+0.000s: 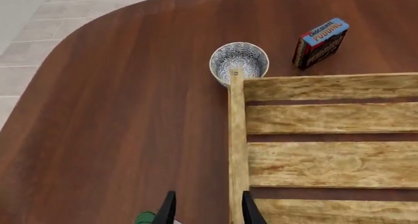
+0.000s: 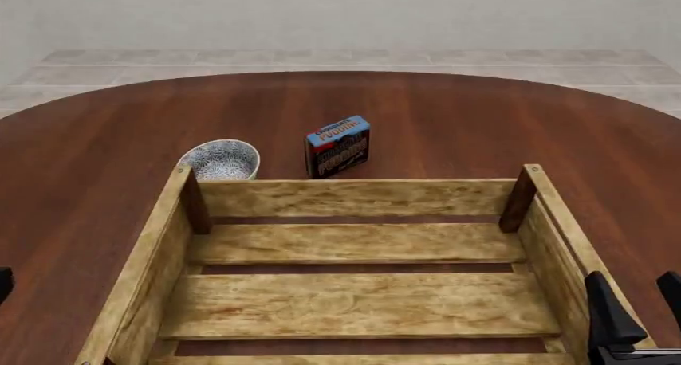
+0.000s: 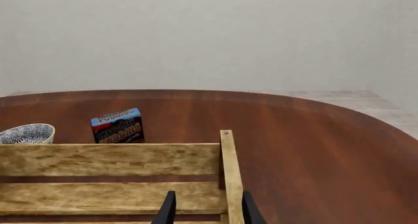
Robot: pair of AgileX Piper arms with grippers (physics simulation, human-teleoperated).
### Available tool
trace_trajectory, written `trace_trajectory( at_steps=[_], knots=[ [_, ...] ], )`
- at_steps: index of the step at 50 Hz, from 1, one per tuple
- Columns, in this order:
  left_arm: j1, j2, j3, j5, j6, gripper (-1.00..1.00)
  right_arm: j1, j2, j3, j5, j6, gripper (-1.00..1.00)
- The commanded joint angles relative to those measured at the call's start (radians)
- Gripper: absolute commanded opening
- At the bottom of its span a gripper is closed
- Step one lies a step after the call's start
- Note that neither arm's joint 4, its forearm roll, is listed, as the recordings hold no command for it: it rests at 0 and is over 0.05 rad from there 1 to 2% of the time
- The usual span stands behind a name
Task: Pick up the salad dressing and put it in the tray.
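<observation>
Of the salad dressing (image 1: 145,217) only a dark green cap and a sliver of white show, at the edge of the left wrist view, on the table just outside the left gripper's finger; it is hidden in the other views. The tray (image 2: 356,198) is a large wooden slat crate at the near centre of the table, with nothing in it. My left gripper (image 1: 209,215) is open and empty, above the tray's left wall. My right gripper (image 2: 630,284) is open and empty at the tray's near right corner; it also shows in the right wrist view (image 3: 209,212).
A blue-and-white patterned bowl (image 2: 220,159) stands just beyond the tray's far left corner. A blue chocolate pudding box (image 2: 338,147) stands upright beyond the tray's far wall. The round brown table (image 2: 447,118) extends past them to a tiled floor.
</observation>
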Motion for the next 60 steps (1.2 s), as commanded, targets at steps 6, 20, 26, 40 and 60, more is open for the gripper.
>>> trace_trajectory(
  at_steps=[6, 20, 26, 40, 60],
  knots=[
    [0.155, 0.178, -0.119, 0.192, 0.115, 1.0, 0.0, 0.001, -0.001, 0.0, 0.0, 1.0],
    [0.291, 0.209, -0.119, 0.191, 0.227, 1.0, 0.0, 0.0, -0.001, 0.0, 0.0, 1.0],
    [0.325, 0.198, -0.088, 0.192, 0.236, 1.0, 0.0, 0.001, -0.001, 0.0, 0.0, 1.0],
    [0.424, 0.215, 0.011, 0.11, 0.269, 1.0, 0.0, 0.001, -0.001, 0.0, 0.0, 1.0],
    [0.559, 0.272, 0.178, -0.084, 0.333, 1.0, 0.0, 0.001, -0.001, 0.0, 0.0, 1.0]
  ],
)
